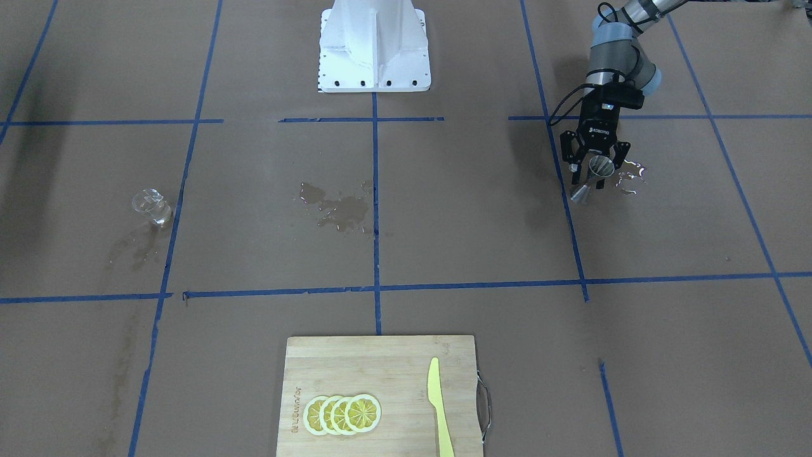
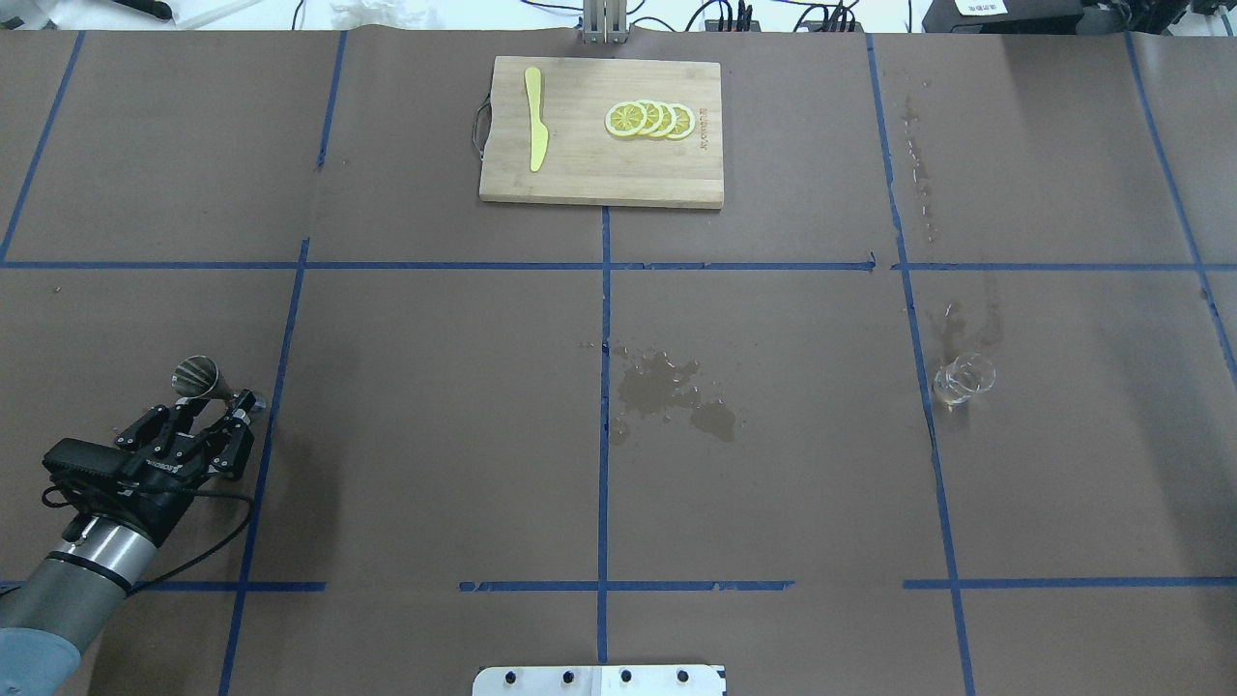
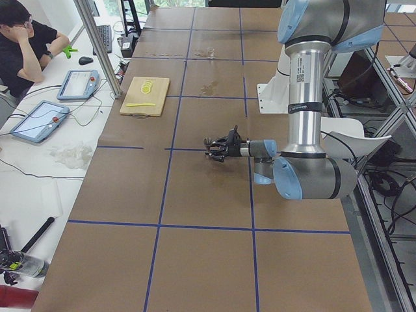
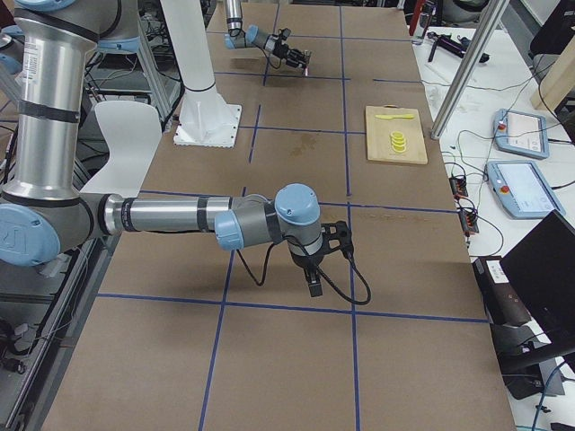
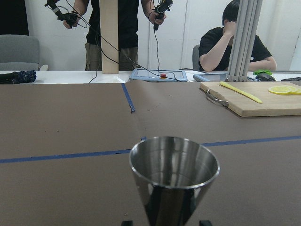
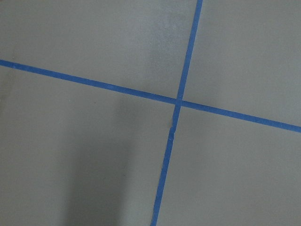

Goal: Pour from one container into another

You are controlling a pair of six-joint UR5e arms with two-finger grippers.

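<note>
Steel glints at the lower left of the overhead view, where the left gripper [image 2: 224, 401] has its part-open fingers around a small conical steel jigger [image 2: 196, 376] at its waist, its long axis tilted and its mouth toward the upper left. The small clear glass cup [image 2: 963, 378] stands at centre right, well apart, so we judge a long carry rightward is needed. We cannot tell whether the jigger holds liquid. The right gripper [image 4: 331, 235] shows only in a side view, and its fingers stand wide open.
</note>
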